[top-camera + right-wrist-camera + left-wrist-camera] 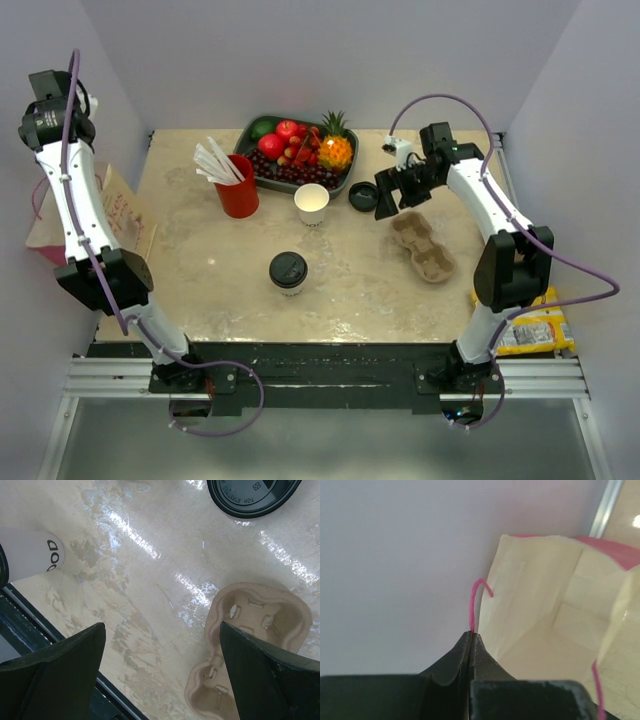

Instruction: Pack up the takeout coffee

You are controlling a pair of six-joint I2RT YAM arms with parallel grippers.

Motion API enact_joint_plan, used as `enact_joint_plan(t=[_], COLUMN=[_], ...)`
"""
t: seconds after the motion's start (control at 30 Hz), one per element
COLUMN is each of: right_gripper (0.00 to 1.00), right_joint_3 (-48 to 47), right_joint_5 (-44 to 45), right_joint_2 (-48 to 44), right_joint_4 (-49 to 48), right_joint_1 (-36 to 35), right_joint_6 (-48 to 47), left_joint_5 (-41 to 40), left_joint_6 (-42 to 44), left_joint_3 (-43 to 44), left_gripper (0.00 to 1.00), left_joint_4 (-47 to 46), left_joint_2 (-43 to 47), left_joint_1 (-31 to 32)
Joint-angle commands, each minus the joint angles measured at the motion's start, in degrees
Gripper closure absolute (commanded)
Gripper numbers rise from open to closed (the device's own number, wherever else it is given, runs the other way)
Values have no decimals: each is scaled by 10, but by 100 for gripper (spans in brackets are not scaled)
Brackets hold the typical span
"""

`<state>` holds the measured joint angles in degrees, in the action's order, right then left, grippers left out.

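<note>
While left claw pinches what seems the bag handle, right claw gapes near carrier. Squeezed hard, coffee could pop its lid and spill.

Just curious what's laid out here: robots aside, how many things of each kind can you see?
3 cups: red cup, open white cup, lidded coffee cup
1 loose black lid
1 cardboard cup carrier
1 fruit tray
1 paper bag
1 yellow packet
Total: 8
</note>
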<state>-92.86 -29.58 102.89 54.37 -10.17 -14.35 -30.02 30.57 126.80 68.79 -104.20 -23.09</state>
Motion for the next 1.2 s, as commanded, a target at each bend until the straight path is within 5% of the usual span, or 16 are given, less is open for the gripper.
enact_joint_plan(t=[0.0,0.3,0.47,0.7,0.8,1.17], right_gripper=[1,1,1,28,33,31], right_joint_3=[-24,5,130,166,150,122], right_joint_5=[-12,-88,-49,-32,-33,-55], right_joint_2=[7,-47,-95,-25,12,91], right_joint_4=[-8,27,-10,-86,-107,-162], right_joint_1=[-8,-32,-143,-222,-238,-313], right_joint_6=[2,-196,-332,-350,-339,-278], left_joint_5=[46,115,124,129,117,-9], left_joint_6=[-5,-28,-29,-12,-13,20], left_joint_3=[10,45,32,49,34,37], left_gripper=[100,100,100,100,100,100], left_joint_4=[-20,-29,-38,-59,-72,-131], left_joint_2=[49,62,74,108,126,160], left_joint_1=[43,110,110,110,109,92])
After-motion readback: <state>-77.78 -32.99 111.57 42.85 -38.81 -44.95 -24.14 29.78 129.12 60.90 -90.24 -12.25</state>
